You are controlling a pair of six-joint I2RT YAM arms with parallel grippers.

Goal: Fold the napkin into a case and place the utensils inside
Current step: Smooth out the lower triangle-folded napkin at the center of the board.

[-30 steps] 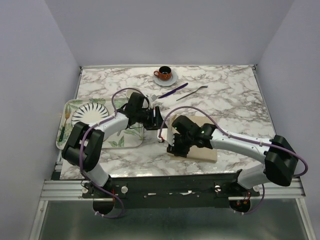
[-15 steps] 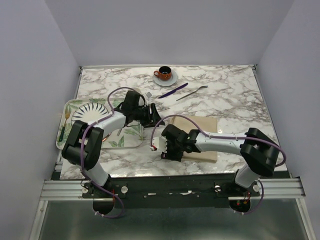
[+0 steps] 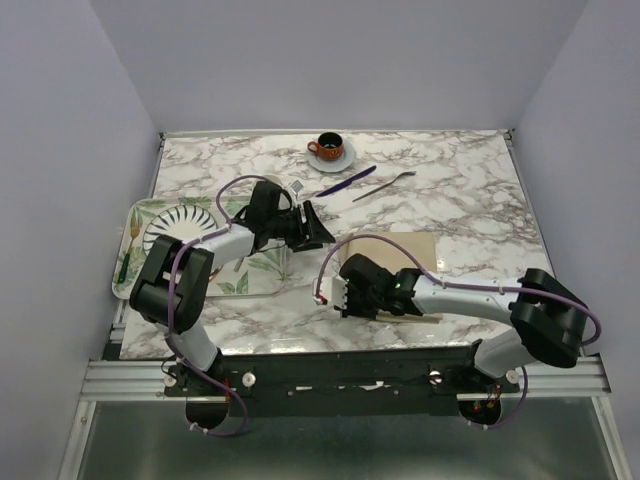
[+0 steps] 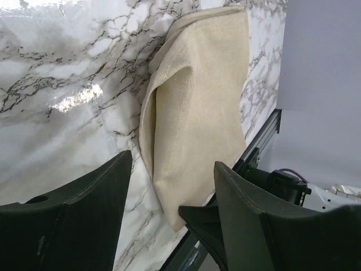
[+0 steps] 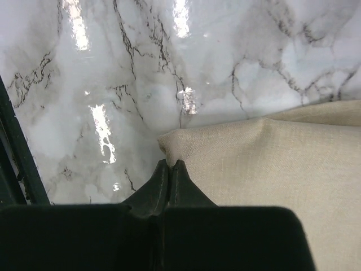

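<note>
**Right fingers shut at the napkin's corner**

The plain beige cloth napkin point(image 3: 420, 257) lies folded on the white marble bench point(image 3: 470, 190). It sits near the front edge, a little to the right of the middle. In the left wrist view it looks like a long shape with one layer on top of another.

The right fingers point(image 5: 169, 170) are closed tight, tip against tip. They are low down at the near left corner of the napkin, and the tips touch the cloth's edge. I cannot tell if any cloth is pinched between them.

The left fingers point(image 3: 316, 228) are partly open and hold nothing. They hang over the bench, to the left of the napkin and a bit farther back.

The slim dark purple knife point(image 3: 346, 181) and the silver metal fork point(image 3: 384, 186) lie side by side on the bench, far behind the napkin and well apart from it. Just past them an orange cup point(image 3: 328, 145) stands on a white saucer point(image 3: 341, 157).

At the left side is a leaf-printed tray point(image 3: 137, 212) with a white plate with dark stripes point(image 3: 180, 225) on it.
</note>
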